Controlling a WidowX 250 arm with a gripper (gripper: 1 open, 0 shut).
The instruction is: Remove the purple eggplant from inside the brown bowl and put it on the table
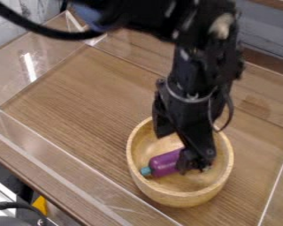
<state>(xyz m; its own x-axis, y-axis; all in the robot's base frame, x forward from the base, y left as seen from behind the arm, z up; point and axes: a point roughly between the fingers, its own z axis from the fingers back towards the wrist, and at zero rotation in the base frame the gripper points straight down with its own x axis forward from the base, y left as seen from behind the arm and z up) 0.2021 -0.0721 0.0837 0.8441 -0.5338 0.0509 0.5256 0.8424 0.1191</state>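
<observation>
Glossy, elongated purple eggplant (pixel 164 164) lies inside round, smooth wooden bowl (pixel 179 195). Black gripper (pixel 182 154) fingers: apart, above eggplant.

Wide bare stretch of surface (pixel 79 106) left of bowl in view; passage open there. Bowl's raised rim (pixel 135 152) rings eggplant (pixel 163 164), blocking low sideways exit. Pincer (pixel 182 146) crowds bowl's far side from above. Clear wall (pixel 64 168) bounds surface's near-left edge. Gap behind pincer perhaps tight, hidden from view.
</observation>
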